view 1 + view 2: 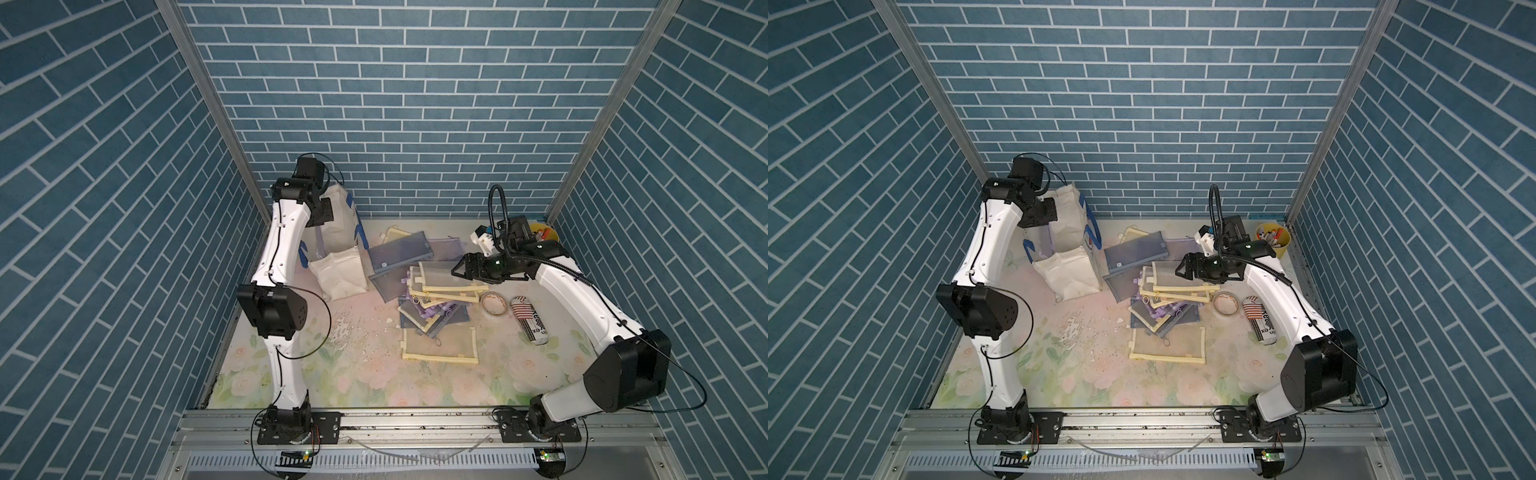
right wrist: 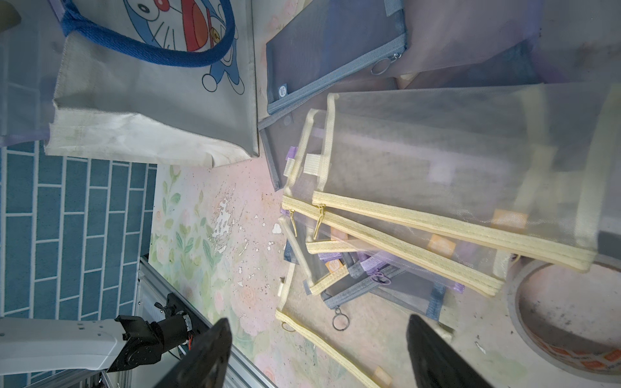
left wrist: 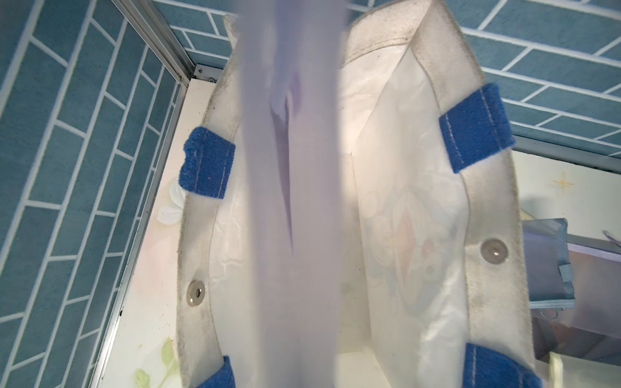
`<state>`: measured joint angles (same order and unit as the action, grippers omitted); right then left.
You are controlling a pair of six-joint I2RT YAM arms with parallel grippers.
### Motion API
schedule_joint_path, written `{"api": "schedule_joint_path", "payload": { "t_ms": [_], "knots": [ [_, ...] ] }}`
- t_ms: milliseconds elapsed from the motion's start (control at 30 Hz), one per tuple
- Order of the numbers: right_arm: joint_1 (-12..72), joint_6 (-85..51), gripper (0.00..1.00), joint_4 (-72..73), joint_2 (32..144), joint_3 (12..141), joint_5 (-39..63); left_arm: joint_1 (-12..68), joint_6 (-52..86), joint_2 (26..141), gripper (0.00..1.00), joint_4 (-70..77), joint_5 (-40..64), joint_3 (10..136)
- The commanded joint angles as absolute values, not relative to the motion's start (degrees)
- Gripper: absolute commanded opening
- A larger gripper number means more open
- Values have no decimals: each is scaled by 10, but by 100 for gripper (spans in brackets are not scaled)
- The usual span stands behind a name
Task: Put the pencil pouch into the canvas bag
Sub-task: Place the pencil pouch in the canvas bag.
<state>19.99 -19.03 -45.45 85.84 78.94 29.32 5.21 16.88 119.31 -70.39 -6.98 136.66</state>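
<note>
Standing open, tucked into the back-left corner, the canvas bag (image 1: 338,278) nearly meets the pouch pile (image 1: 432,286); the pencil pouch (image 3: 292,201) hangs between the bag's rims, pinched by the closed left gripper (image 1: 321,220); the right gripper (image 1: 457,271) hovers spread, empty, over the pile.

Both top views overlook the whole table (image 1: 353,374); both wrist views closely share the canvas bag (image 2: 151,111).

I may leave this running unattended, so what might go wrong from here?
The purple mesh pouch hanging from the shut left gripper at the mouth of the canvas bag might catch the rim or a blue handle when released. The open right gripper hovers over overlapping yellow-trimmed pouches and might lift several.
</note>
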Motion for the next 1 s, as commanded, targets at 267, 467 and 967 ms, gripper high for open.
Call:
{"api": "schedule_joint_path", "payload": {
  "t_ms": [267, 467, 967],
  "knots": [
    [199, -189, 82, -455, 839, 786, 282, 54, 190, 1207, 60, -731, -70, 1398],
    [161, -224, 82, -422, 847, 754, 289, 137, 162, 1126, 71, -769, -157, 1375],
    [103, -152, 82, -462, 1095, 948, 225, 452, 412, 981, 72, -331, 90, 906]
  ]
}}
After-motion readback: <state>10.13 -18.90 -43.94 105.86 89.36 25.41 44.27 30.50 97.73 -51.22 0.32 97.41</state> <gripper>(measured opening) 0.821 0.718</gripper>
